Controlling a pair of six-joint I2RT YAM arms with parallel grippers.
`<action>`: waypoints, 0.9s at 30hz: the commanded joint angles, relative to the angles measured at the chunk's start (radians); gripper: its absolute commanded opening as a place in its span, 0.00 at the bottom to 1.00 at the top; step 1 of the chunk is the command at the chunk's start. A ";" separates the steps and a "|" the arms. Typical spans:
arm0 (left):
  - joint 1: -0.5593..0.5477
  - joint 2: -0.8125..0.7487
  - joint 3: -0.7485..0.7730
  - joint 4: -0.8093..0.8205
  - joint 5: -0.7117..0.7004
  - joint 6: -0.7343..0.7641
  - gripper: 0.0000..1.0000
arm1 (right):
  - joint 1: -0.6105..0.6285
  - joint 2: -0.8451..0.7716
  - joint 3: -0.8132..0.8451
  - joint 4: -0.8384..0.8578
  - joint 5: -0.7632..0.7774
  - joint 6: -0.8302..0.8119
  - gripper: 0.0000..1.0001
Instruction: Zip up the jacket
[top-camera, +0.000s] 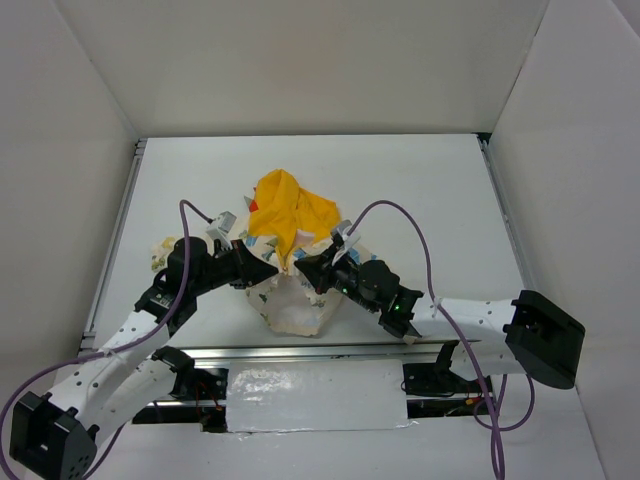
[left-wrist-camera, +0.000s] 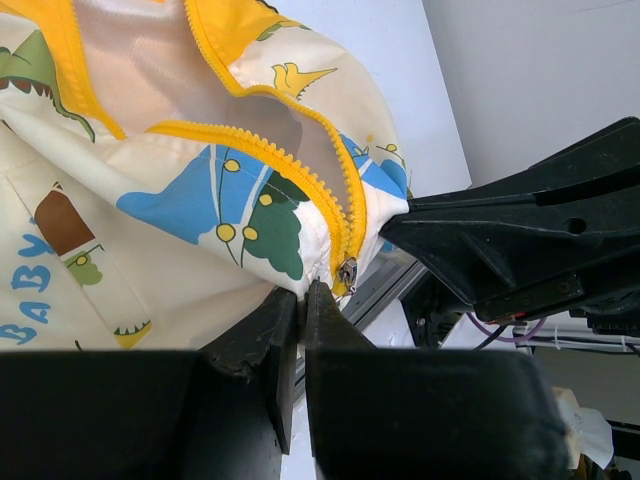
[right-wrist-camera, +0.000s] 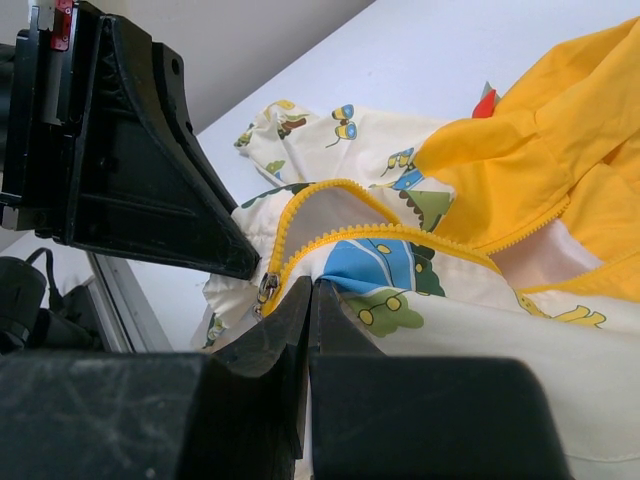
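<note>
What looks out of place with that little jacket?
The jacket sits crumpled in a heap rather than laid flat, with its yellow hood bunched up at the far end. The zipper gapes open, and its slider is down near the hem.

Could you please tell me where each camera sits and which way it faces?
Top external: above and behind the arms, looking down at the table; both arms show, left pincer and right pincer both at the jacket.
Left wrist: on the left arm, looking along its own fingers at the jacket's hem; the right pincer shows at right.
Right wrist: on the right arm, own fingers below, left pincer at upper left.
Both wrist views share the zipper slider.
</note>
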 joint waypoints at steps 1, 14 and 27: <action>-0.006 -0.001 -0.001 0.054 0.028 0.011 0.00 | 0.004 0.005 0.054 0.036 0.013 -0.020 0.00; -0.007 0.027 -0.012 0.090 0.136 0.027 0.00 | -0.007 0.005 0.103 -0.004 0.007 -0.075 0.00; -0.014 0.007 -0.004 0.038 0.155 0.096 0.00 | -0.016 0.002 0.116 -0.069 -0.082 -0.066 0.00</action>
